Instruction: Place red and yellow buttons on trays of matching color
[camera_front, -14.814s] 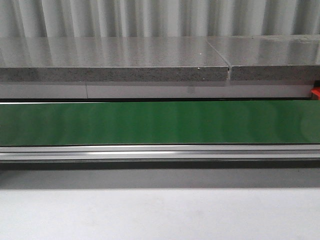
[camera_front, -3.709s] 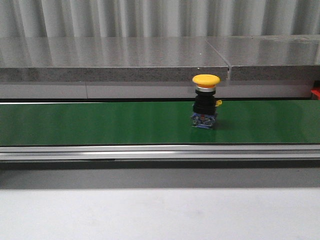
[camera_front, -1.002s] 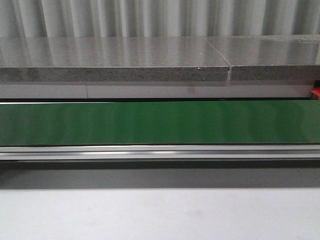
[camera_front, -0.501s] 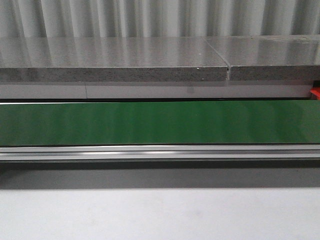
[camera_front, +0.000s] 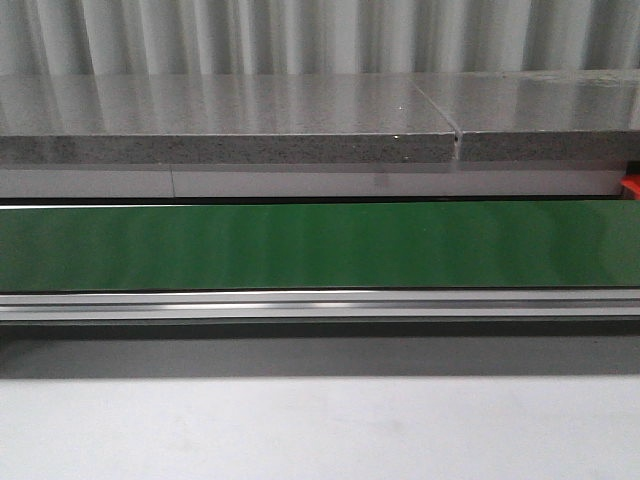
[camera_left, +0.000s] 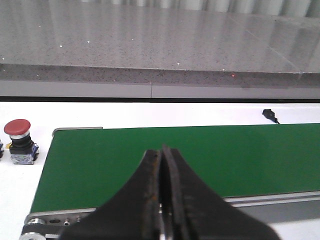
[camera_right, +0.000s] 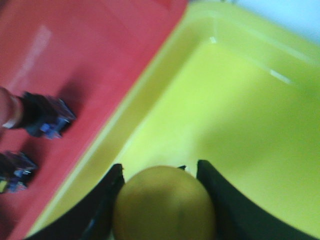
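In the right wrist view a yellow button (camera_right: 164, 202) sits between my right gripper's (camera_right: 160, 167) fingers, which are shut on it below its cap. It hangs over the yellow tray (camera_right: 240, 100). Beside that tray is the red tray (camera_right: 100, 45), holding a button with a reddish cap (camera_right: 42, 117) and a second button body (camera_right: 12, 170) whose cap is cut off. In the left wrist view my left gripper (camera_left: 162, 150) is shut and empty over the green belt (camera_left: 225, 155). A red button (camera_left: 18, 142) stands on the white surface past the belt's end. Neither gripper shows in the front view.
The front view shows the green belt (camera_front: 320, 245) with nothing on it, a metal rail along its near side and a grey stone ledge (camera_front: 230, 120) behind. A red-orange object (camera_front: 631, 186) peeks in at the right edge. A small black part (camera_left: 270, 115) lies beyond the belt.
The yellow button that stood on the belt 3.7 s ago is gone from the front view. Over the last second the belt has stayed bare.
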